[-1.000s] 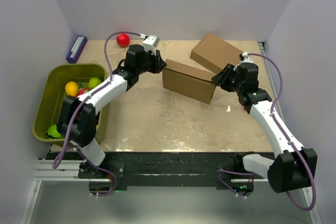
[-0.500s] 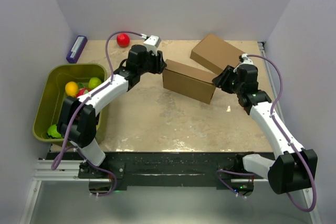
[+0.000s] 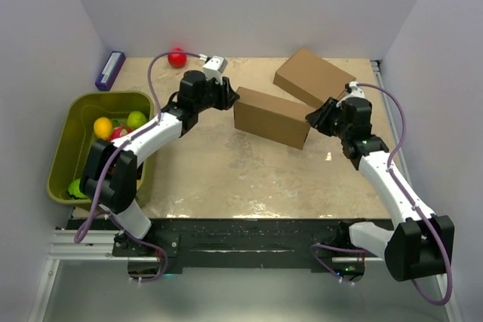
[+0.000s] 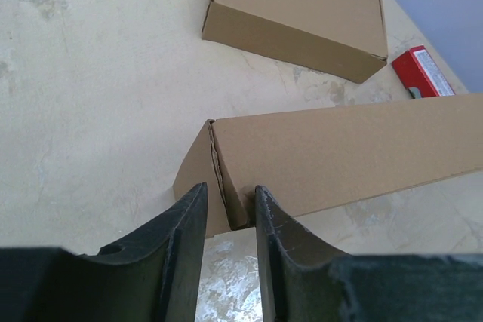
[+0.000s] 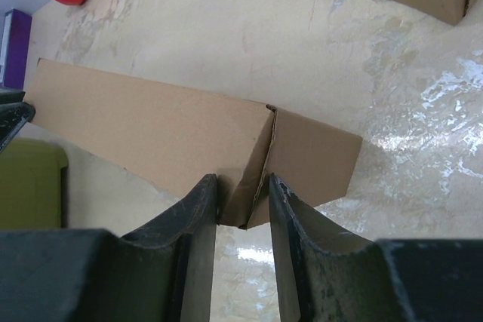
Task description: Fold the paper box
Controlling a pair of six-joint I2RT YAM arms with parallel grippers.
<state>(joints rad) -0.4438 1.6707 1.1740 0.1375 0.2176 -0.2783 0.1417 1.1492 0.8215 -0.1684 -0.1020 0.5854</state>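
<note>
The paper box (image 3: 272,117) is a brown carton that stands on a long side in the middle of the table. My left gripper (image 3: 230,96) is at its left end. In the left wrist view the box's near corner (image 4: 230,186) sits between the jaws. The right fingertip (image 4: 266,209) presses on the long face, and the left one covers the end face. My right gripper (image 3: 313,117) is at the right end. There the corner (image 5: 253,186) is pinched between the two fingers (image 5: 205,201).
A second closed brown carton (image 3: 313,75) lies behind the box at the back right. A green bin (image 3: 72,111) with fruit stands at the left. A red ball (image 3: 176,57) and a purple block (image 3: 110,70) lie at the back left. A small red item (image 4: 423,72) lies beyond the box.
The right gripper's jaws have narrowed a little on the box's end corner, and the left gripper's have widened a little. The left wrist has shifted slightly to the left. The box has barely moved.
</note>
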